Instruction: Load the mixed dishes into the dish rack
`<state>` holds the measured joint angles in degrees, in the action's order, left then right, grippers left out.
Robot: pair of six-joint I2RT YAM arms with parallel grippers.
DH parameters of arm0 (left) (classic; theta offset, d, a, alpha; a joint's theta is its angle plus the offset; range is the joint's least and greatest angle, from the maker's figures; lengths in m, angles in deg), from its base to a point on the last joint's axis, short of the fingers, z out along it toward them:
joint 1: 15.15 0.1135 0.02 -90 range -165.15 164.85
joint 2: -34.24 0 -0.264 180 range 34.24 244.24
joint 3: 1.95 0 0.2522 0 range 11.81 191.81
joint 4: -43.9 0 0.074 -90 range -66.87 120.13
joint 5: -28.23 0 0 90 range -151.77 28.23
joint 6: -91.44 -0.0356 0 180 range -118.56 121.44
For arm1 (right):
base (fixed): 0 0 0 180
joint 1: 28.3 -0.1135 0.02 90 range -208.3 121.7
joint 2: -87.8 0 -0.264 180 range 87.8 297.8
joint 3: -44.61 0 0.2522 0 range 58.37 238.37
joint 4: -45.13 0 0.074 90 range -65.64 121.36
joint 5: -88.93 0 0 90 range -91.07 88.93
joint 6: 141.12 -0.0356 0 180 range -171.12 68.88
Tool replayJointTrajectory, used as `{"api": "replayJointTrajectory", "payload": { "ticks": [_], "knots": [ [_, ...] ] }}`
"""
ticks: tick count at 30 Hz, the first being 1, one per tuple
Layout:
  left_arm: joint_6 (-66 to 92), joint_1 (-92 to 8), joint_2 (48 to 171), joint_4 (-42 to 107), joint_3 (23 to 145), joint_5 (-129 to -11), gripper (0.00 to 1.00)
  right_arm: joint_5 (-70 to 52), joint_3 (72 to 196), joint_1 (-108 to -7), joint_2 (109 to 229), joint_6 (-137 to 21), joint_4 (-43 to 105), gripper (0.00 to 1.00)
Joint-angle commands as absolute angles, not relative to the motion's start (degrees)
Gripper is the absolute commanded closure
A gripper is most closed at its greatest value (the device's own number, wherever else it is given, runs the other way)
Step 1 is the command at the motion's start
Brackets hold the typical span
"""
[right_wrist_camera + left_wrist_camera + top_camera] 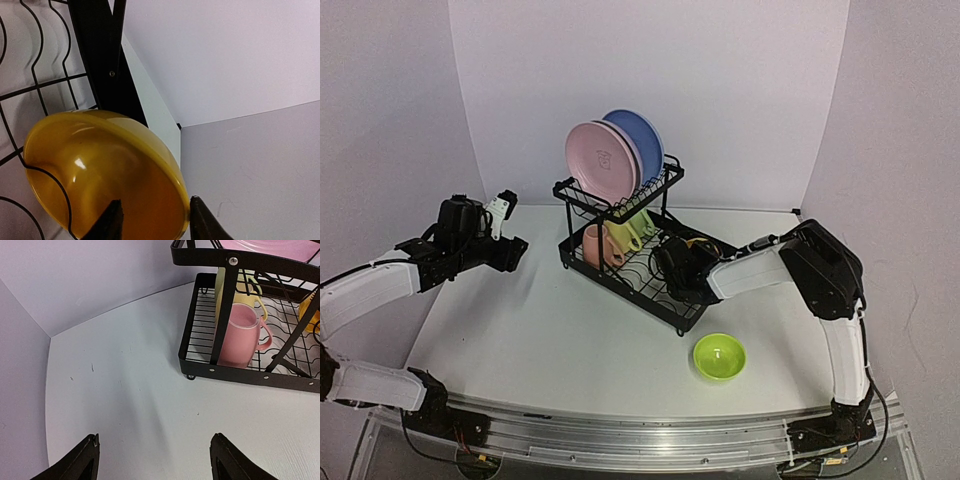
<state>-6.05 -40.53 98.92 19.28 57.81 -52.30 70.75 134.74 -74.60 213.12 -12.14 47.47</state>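
Right wrist view: the yellow bowl (100, 170), glossy, stands on edge in the rack (100, 60), on its lower wires; the right gripper (156, 201) opens at its rim, arm bent leftward into the tray; the left gripper (155, 436) hangs spread and empty over the table (125, 390), beside the rack.

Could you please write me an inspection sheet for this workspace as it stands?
Surface: white table, a few small marks.
Job's things: dish rack; pink plate and blue plate upright on its upper shelf; pink mug, yellow mug, light green mug in lower tray; lime bowl on the table.
Clutter: nothing seen.
Pincers: left pincer open above the table; right pincer opening at yellow bowl's rim over the lower tray.
Cables: loose wires at the arm bases.
Surroundings: white walls.
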Motion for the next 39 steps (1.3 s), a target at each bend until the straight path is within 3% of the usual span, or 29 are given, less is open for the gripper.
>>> {"api": "replayJointTrajectory", "payload": {
  "ticks": [1, 6, 10, 22, 25, 27, 34, 39],
  "knots": [
    [-6.32, -40.06, 98.84, 21.20, 58.22, -52.96, 0.25, 69.72, 134.18, -74.71, 211.66, -11.50, 47.36, 0.48],
    [-6.25, -40.03, 98.78, 21.36, 58.22, -53.45, 0.25, 69.27, 133.95, -75.14, 209.00, -11.23, 47.36, 0.31],
    [-6.02, -39.96, 98.73, 21.19, 58.13, -53.69, 0.25, 69.49, 134.57, -75.52, 207.92, -10.10, 47.36, 0.11],
    [-5.30, -39.86, 97.78, 20.82, 57.80, -55.08, 0.25, 66.28, 131.43, -77.88, 196.79, -10.34, 41.60, 0.05],
    [-4.90, -39.87, 97.62, 20.67, 57.68, -56.27, 0.23, 56.05, 134.14, -77.94, 191.57, -25.70, 19.97, 0.05],
    [-4.49, -39.81, 97.50, 20.73, 57.57, -57.27, 0.22, 49.17, 134.75, -77.97, 188.53, -30.78, 13.21, 0.04],
    [0.37, -38.85, 95.79, 20.01, 56.08, -60.73, 0.18, 37.87, 131.10, -76.37, 177.58, -42.95, 4.96, 0.03],
    [8.31, -36.03, 95.15, 21.16, 53.79, -65.31, 0.17, 22.27, 134.83, -67.74, 172.15, -58.14, -6.15, 0.05]
  ]
}}
